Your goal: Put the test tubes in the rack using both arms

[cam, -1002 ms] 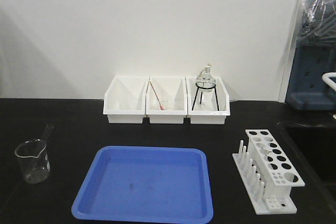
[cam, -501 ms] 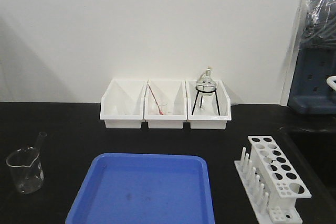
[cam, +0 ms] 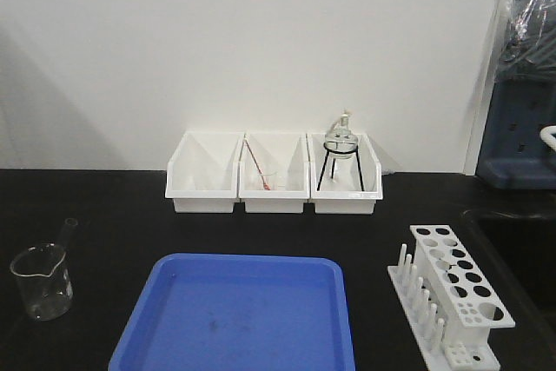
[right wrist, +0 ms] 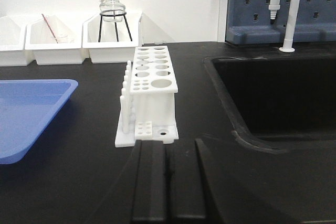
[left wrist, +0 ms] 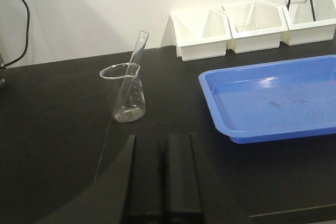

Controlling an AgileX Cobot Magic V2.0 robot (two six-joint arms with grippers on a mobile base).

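Black surface stretching across a lab, backed by a plain white wall.

At the near left stands a clear glass beaker with a spout. One long, thin test tube stands inside it, tilted, its open top leaning against the rim and rising above the beaker. At the near right stands the white rack, its top plate pierced with two rows of round holes and a row of upright pegs along its left side. A shallow blue tray lies between beaker and rack, touching neither. Along the far edge, against the wall, sit three white open bins side by side. The middle bin holds a thin red-tinged rod; the right bin holds a round glass flask on a black tripod.

From the left wrist view, the left pincer has its two black fingers together, only a thin seam between them, gripping nothing. The test tube stands farther off and a little to the left of it, well apart.

From the right wrist view, the right pincer is likewise together and grips nothing. The rack stands just beyond it, slightly left, near but not touching. A black sink lies to the right, with a green-topped tap behind.
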